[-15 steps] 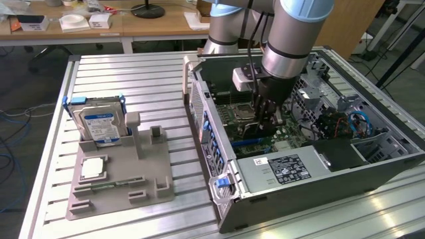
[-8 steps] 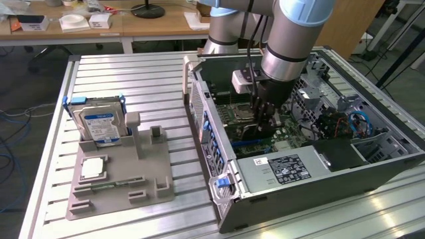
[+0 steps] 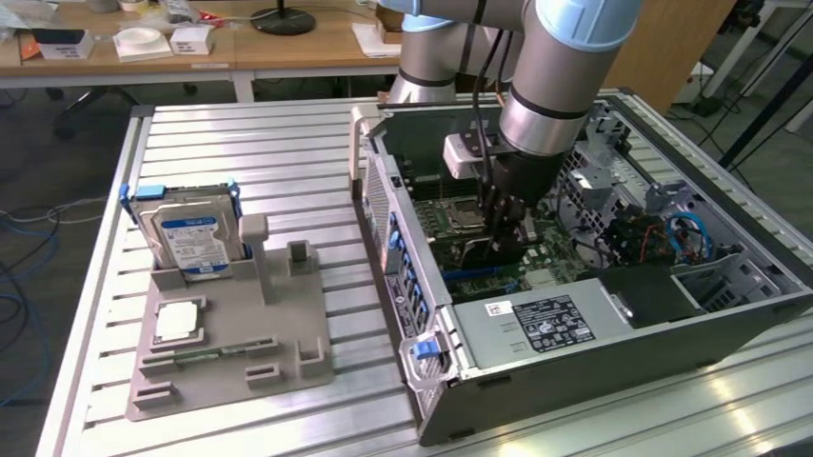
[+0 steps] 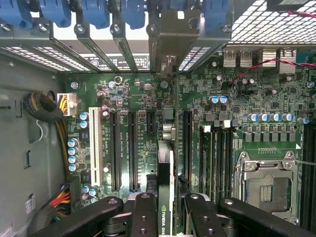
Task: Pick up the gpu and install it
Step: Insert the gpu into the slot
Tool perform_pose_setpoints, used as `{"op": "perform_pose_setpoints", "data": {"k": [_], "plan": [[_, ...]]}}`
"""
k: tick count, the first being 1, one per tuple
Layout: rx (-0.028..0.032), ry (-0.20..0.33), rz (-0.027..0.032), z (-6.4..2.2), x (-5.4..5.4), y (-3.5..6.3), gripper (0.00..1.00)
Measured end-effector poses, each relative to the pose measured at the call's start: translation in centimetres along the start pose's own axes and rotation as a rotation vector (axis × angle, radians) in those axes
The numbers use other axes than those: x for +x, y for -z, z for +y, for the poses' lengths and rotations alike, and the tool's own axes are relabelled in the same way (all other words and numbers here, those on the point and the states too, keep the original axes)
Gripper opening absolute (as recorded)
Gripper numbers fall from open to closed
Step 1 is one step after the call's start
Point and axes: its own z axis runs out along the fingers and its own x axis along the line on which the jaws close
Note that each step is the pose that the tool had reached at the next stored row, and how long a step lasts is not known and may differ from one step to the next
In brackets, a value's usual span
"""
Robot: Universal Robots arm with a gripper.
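Note:
My gripper [image 3: 505, 240] is lowered inside the open computer case [image 3: 381, 190], over the green motherboard [image 3: 546, 262]. It is shut on the gpu [image 4: 166, 173], a thin dark card seen edge-on between the two black fingers [image 4: 143, 217]. A green label shows on the card near the grip. The card's metal bracket [image 4: 170, 39] sits against the row of rear slot covers with blue clips. The card stands upright over the motherboard's black expansion slots [image 4: 133, 148]. In the exterior view the gpu [image 3: 477, 249] is a dark slab under the gripper; its lower edge is hidden.
On the exterior view's left, a grey fixture [image 3: 228, 333] holds a silver hard drive [image 3: 190, 238], a square CPU chip [image 3: 178, 324] and a memory stick [image 3: 209, 354]. In the case are a power supply [image 3: 546, 319], an open CPU socket [image 4: 266, 190] and cable bundles [image 4: 49, 113].

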Motion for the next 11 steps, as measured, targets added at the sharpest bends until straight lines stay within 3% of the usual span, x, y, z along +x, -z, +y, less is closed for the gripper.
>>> {"op": "perform_pose_setpoints", "data": {"k": [5, 11], "plan": [[-0.0001, 0.002, -0.0059, 0.0, -0.01, -0.02, 0.26], [-0.0003, 0.002, -0.0069, -0.01, 0.0, -0.18, 0.26]]}}
